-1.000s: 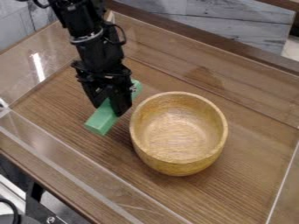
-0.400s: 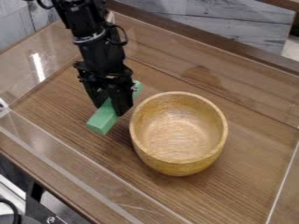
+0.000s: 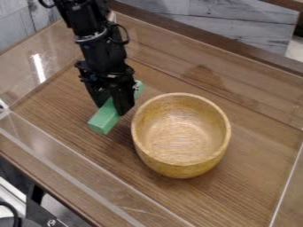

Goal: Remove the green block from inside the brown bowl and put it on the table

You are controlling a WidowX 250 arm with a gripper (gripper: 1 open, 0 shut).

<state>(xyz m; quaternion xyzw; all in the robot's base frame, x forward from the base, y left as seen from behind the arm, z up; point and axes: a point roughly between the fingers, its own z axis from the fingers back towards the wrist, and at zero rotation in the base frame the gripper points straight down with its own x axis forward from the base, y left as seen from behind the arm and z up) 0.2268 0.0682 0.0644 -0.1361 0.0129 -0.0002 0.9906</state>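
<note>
Hanging above the surface point(image 3: 178, 62), the green block point(image 3: 106, 118) is kept pinched by the closed gripper point(image 3: 115, 105), at 9 o'clock just beside the emptied brown bowl point(image 3: 182, 134). Nothing has shifted since a second ago; only release is judged left.

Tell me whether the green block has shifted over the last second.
No. The green block sits at the same spot beside the brown bowl, just left of its rim, with the gripper shut on it above the table.
</note>
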